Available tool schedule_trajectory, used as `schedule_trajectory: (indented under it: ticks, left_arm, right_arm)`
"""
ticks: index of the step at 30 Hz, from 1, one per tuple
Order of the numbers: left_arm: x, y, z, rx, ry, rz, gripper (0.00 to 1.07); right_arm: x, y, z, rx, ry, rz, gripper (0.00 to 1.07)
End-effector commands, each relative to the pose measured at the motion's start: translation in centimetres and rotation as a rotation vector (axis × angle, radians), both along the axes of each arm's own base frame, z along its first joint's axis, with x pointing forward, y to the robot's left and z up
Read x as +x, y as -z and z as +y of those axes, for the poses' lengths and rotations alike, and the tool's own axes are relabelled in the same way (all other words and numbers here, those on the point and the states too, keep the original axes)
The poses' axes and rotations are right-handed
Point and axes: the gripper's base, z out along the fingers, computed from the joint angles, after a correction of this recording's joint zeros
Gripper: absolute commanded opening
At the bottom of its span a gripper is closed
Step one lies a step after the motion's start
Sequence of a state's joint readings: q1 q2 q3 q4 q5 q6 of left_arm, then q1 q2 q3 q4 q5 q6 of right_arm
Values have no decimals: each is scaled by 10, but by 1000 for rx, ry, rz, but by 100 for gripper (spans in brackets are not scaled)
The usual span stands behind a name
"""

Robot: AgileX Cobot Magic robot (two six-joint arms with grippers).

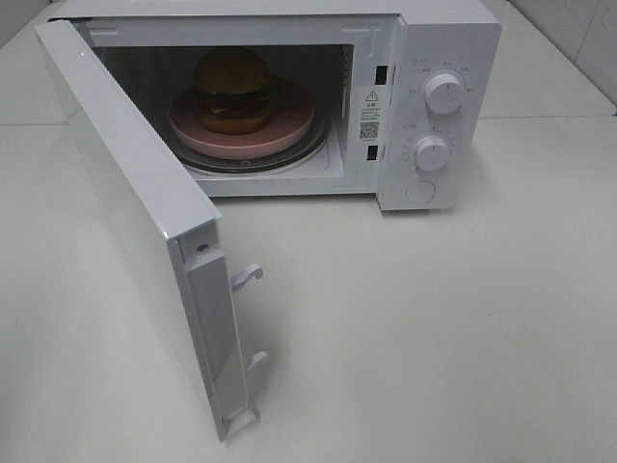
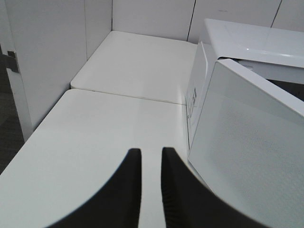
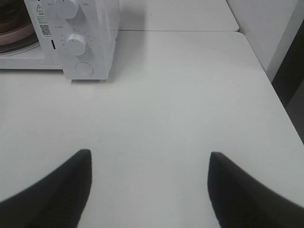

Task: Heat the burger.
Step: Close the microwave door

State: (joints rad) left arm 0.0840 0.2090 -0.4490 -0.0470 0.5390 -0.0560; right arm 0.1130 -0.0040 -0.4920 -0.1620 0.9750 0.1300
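**Burger inside the microwave, door swung out**

We see the left tool with its fingers drawn almost together, only a slit between them and nothing in it, just beside the door's outer face. The right tool has its fingers spread wide and empty above the bench. Inside the microwave, the burger sits upright on a pink plate.

Microwave: one, upper half of frame.
Door: one, left side.
Knobs: two, upper right: upper knob, lower knob.
Round button: one, below knobs.
Door hooks: two, lower centre.
Burger: one.
Pink plate: one.
Grippers: two: left gripper, right gripper; two fingers each.
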Motion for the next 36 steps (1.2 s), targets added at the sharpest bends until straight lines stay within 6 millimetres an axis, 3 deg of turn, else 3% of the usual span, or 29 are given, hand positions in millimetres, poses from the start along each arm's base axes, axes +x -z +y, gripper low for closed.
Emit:
schedule_trajectory:
  ticks: [1,15,22,24,36]
  left_arm:
    - [13,4,2,-4,-10,-51,2]
    - [57,41,8,32,-31,-218,0]
    - [76,55,7,110,8,-160,0]
    - [89,60,7,101,15,-157,0]
    - [118,76,7,12,29,-116,0]
  right_arm:
    - [-4,-1,0,-4,0,-42,69]
    - [-4,-1,0,-4,0,-42,69]
    - [-4,-1,0,-4,0,-42,69]
    - [-4,-1,0,-4,0,-42,69]
    - [-4,-1,0,-4,0,-42,69]
